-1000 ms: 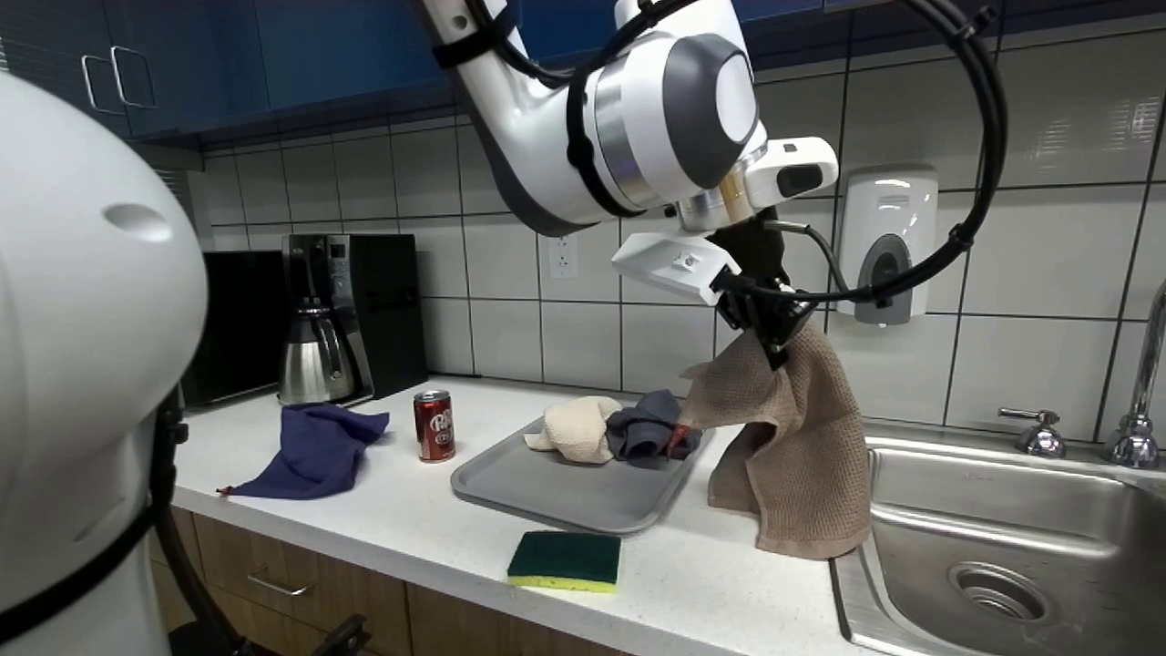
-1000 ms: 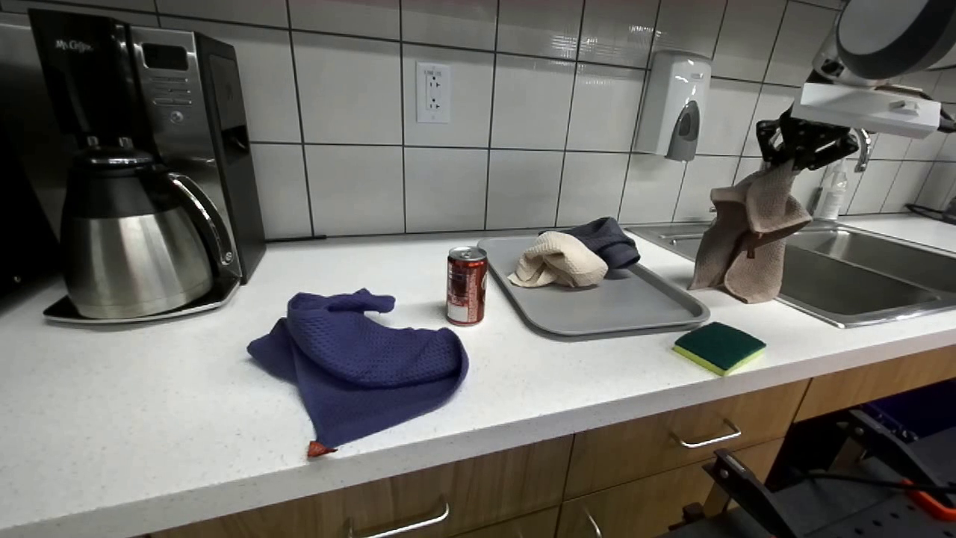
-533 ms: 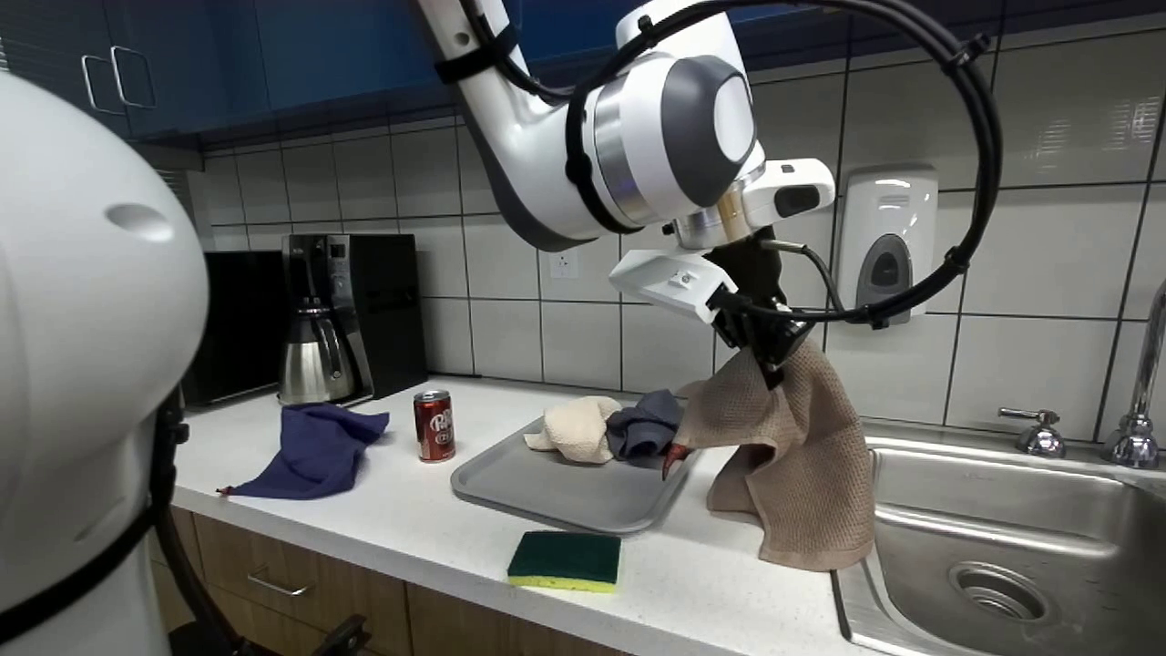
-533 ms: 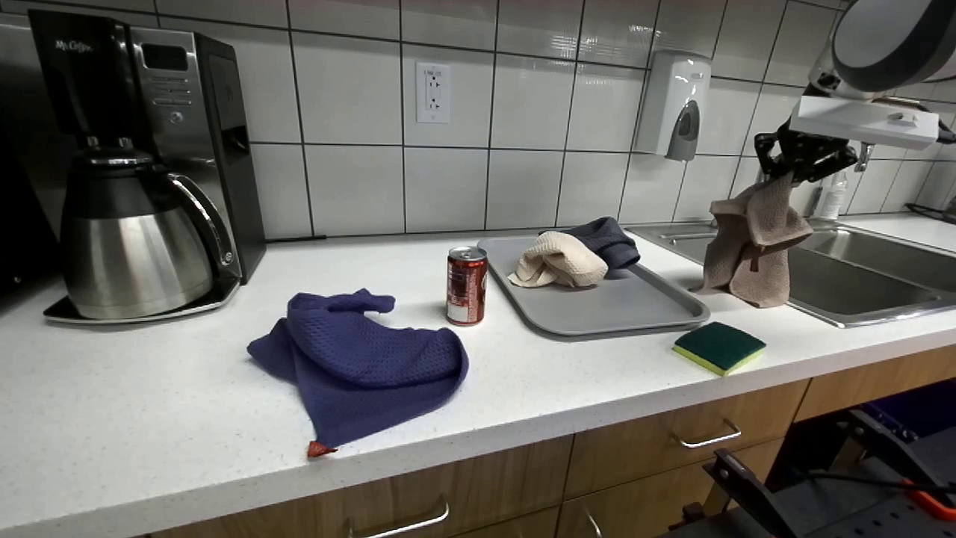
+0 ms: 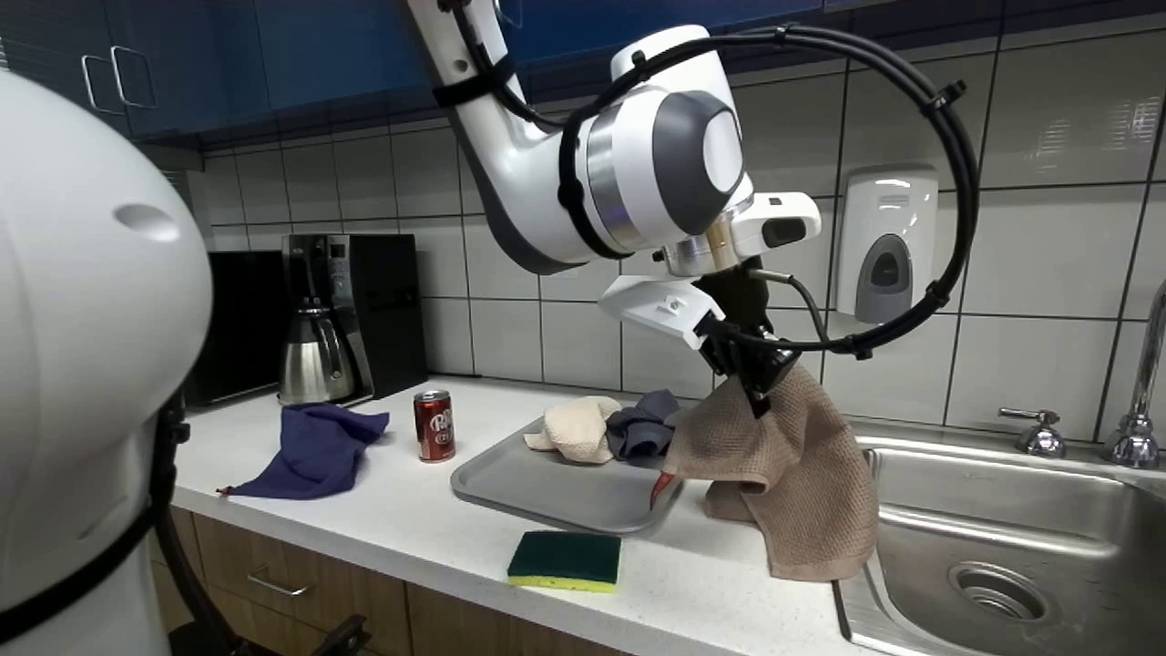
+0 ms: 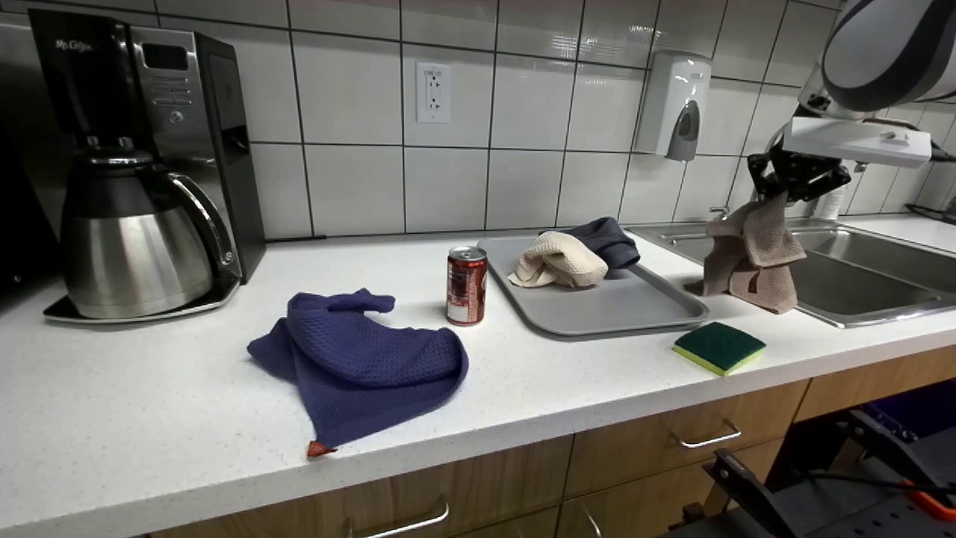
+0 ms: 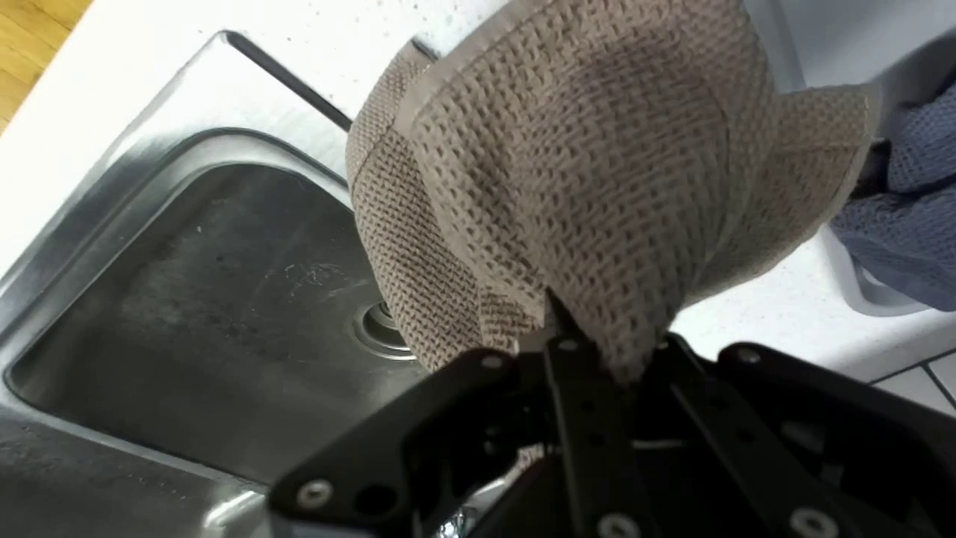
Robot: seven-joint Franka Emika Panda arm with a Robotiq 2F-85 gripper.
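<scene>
By sink (image 5: pixel 988 538) | tan towel (image 5: pixel 794 460) in fingers (image 7: pixel 586 430) | tray (image 5: pixel 560 497), sponge (image 5: pixel 565 558) near

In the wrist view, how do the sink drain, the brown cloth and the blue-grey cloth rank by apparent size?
1. Brown cloth, clearly largest
2. Blue-grey cloth, cut off by frame edge
3. Sink drain, partly hidden
</scene>
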